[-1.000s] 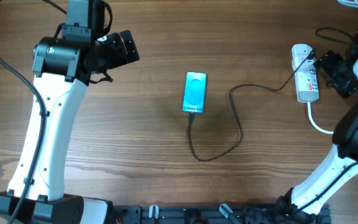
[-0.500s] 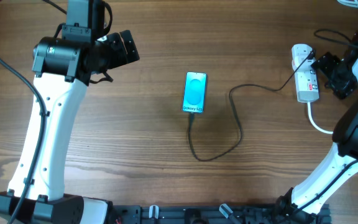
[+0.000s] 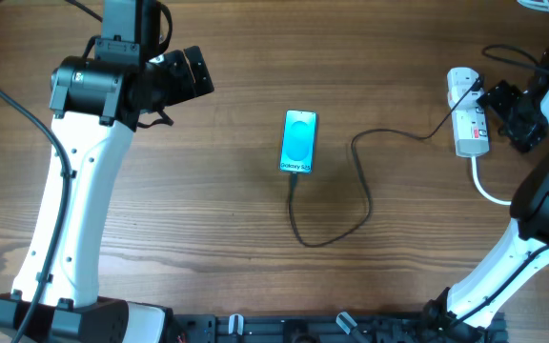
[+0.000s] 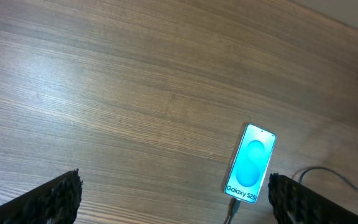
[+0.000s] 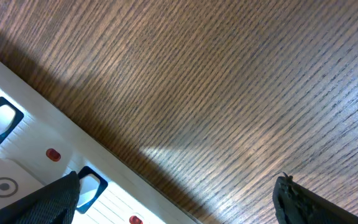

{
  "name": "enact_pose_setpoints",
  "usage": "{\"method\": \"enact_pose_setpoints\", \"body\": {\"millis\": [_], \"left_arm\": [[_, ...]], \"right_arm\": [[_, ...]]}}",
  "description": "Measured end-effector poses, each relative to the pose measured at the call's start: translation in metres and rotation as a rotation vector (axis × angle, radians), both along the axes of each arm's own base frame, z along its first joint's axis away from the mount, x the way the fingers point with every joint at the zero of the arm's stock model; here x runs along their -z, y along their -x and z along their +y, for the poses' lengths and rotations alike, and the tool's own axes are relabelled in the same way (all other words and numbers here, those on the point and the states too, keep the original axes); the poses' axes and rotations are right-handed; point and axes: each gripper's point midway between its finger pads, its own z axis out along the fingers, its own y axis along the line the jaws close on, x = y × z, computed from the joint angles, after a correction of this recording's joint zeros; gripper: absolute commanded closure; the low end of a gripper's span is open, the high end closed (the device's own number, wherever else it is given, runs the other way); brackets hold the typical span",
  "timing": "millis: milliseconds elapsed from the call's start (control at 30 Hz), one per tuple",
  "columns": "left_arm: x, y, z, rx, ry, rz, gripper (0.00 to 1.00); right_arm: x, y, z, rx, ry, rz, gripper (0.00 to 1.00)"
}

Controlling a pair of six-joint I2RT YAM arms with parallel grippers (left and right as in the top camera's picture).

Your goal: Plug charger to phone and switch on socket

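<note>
The phone (image 3: 299, 141) lies mid-table with its cyan screen lit, and also shows in the left wrist view (image 4: 250, 172). The thin black charger cable (image 3: 363, 181) runs from the phone's bottom edge in a loop to the white socket strip (image 3: 469, 112) at the far right. The cable tip sits at the phone's bottom edge (image 4: 233, 208). My right gripper (image 3: 499, 103) is open, right beside the socket; the right wrist view shows the strip's switches (image 5: 86, 185) under one finger. My left gripper (image 3: 191, 71) is open and empty, far left of the phone.
A thick white cord (image 3: 489, 189) leaves the socket toward the front right. More cables lie at the back right corner (image 3: 541, 11). Bare wood table (image 3: 208, 210) surrounds the phone.
My right gripper has shifted slightly toward the socket strip. The left arm, phone and cable have not moved.
</note>
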Motion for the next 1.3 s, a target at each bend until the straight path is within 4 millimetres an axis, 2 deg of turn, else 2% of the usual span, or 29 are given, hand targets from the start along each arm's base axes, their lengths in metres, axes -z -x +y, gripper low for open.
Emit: {"method": "enact_pose_setpoints", "body": {"millis": [533, 633, 667, 700, 767, 800, 867, 967, 1167, 1233, 1300], "left_arm": [[0.0, 0.0, 0.0, 0.0, 0.0, 0.0, 0.0], [0.0, 0.0, 0.0, 0.0, 0.0, 0.0, 0.0], [0.0, 0.0, 0.0, 0.0, 0.0, 0.0, 0.0], [0.0, 0.0, 0.0, 0.0, 0.0, 0.0, 0.0], [0.0, 0.0, 0.0, 0.0, 0.0, 0.0, 0.0], [0.0, 0.0, 0.0, 0.0, 0.0, 0.0, 0.0], [0.0, 0.0, 0.0, 0.0, 0.0, 0.0, 0.0], [0.0, 0.0, 0.0, 0.0, 0.0, 0.0, 0.0], [0.0, 0.0, 0.0, 0.0, 0.0, 0.0, 0.0], [0.0, 0.0, 0.0, 0.0, 0.0, 0.0, 0.0], [0.0, 0.0, 0.0, 0.0, 0.0, 0.002, 0.0]], "right_arm": [[0.001, 0.003, 0.008, -0.019, -0.013, 0.02, 0.0], [-0.002, 0.01, 0.017, -0.029, -0.039, 0.051, 0.0], [-0.003, 0.014, 0.029, -0.052, -0.059, 0.074, 0.0], [-0.005, 0.018, 0.032, -0.053, -0.07, 0.088, 0.0], [-0.027, 0.037, 0.038, -0.047, -0.085, 0.116, 0.0], [-0.057, 0.045, 0.037, -0.038, -0.072, 0.086, 0.0], [-0.087, 0.053, 0.039, -0.032, -0.055, 0.05, 0.0], [-0.125, 0.078, 0.05, -0.034, -0.051, 0.045, 0.0], [-0.169, 0.109, 0.066, -0.045, -0.012, -0.026, 0.0], [-0.181, 0.119, 0.082, -0.081, 0.017, -0.094, 0.0], [-0.183, 0.123, 0.106, -0.147, 0.031, -0.16, 0.0]]}}
